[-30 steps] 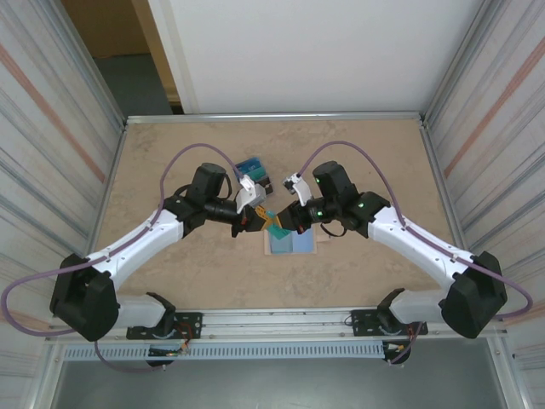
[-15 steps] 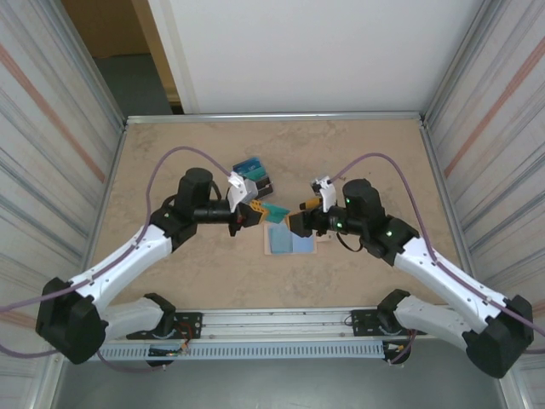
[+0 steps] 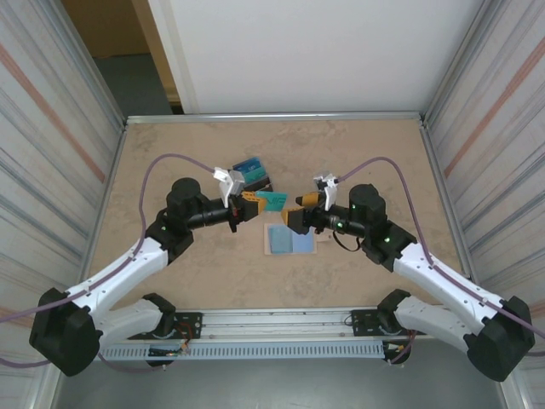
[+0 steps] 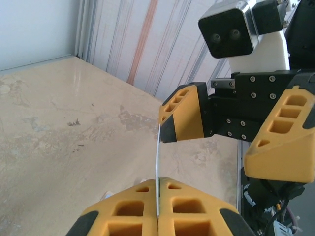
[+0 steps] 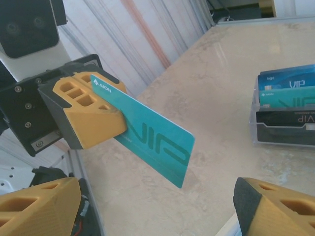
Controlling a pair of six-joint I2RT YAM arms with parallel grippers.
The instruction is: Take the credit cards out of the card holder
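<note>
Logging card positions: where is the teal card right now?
In the top view, the teal card is pinched in the left gripper, just beyond the wallet.

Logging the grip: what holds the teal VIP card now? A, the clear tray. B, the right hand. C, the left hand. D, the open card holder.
C: the left hand is shut on the teal VIP card, held in the air, while the right hand stands open.

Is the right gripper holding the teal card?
No, the teal VIP card is pinched in the shut jaws of the left gripper, while the right gripper has its jaws open.
</note>
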